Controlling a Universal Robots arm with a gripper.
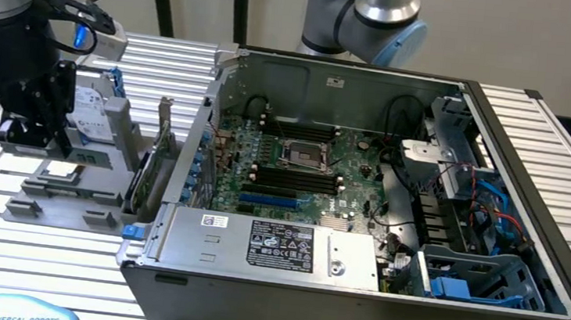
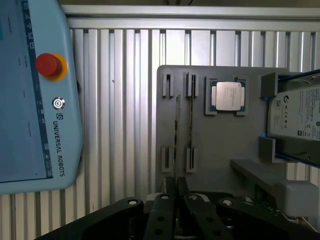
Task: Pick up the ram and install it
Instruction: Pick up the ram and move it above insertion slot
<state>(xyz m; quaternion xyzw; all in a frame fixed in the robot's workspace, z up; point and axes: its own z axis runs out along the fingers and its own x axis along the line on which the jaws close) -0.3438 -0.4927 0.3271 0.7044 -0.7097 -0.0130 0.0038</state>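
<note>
— Over the ribbed metal table (image 1: 45,263), at the exterior view's left: is that your claw?
— Mine, yes. My black claw (image 2: 176,186) hangs above the flat grey slotted holder tray (image 2: 220,145), clamped tight on the ram (image 2: 176,132), the long thin green circuit-board stick, seen edge-on.
— Is the stick out of its slots?
— Hard to say. Its edge runs between the two rows of slotted posts, in line with neither. Its near end is hidden behind my own black linkage, and I cannot tell whether it hangs clear of the tray.
— And the second thin line beside it?
— It lies in the neighbouring slots; stick or bare groove, I cannot make out.
— What else is on the tray?
— The square silver processor chip (image 2: 228,95) in its pocket, and a labelled silver hard drive (image 2: 297,112), cut off at the frame's edge. The open black computer case (image 1: 303,307) stands well apart from my claw, with its long black motherboard slots (image 1: 289,178) beside the processor socket.
</note>
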